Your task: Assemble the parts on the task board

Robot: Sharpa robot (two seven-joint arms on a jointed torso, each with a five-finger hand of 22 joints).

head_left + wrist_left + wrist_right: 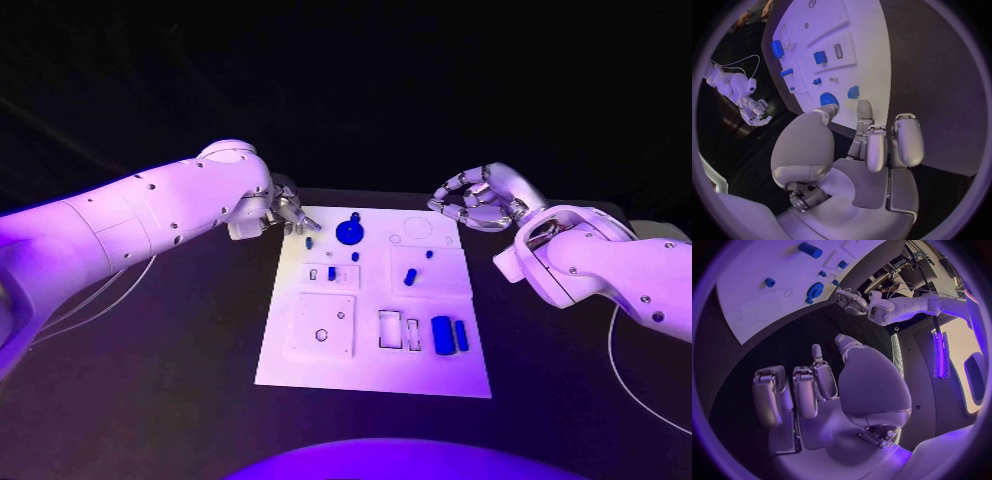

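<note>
White rectangular task board (372, 350) in mid-table, long axis running away from the robot. Far end lying between the two hands.

Left hand (284, 215) at the board's far left corner, fingers part curled over the edge, nothing in them as far as the left wrist view shows. Right hand (473, 200) off the far right corner, just beyond the board, fingers curled in on nothing.

Round dark-blue disc part with a small knob (351, 232) near the far edge, just inboard of the left hand; well apart from the right. Small blue peg (312, 241) nearer still, almost under the left fingertips (299, 222).

Two blue block parts (449, 333) side by side at the near right, long axes along the board, beside an empty rectangular slot (389, 329). Small blue cylinder (410, 277) mid-board, slightly tilted. Small blue block (332, 272) in the left middle panel.

Judgement: left hand the nearer to the disc and peg; short reach inward and toward the robot. Near blocks far from both hands.
</note>
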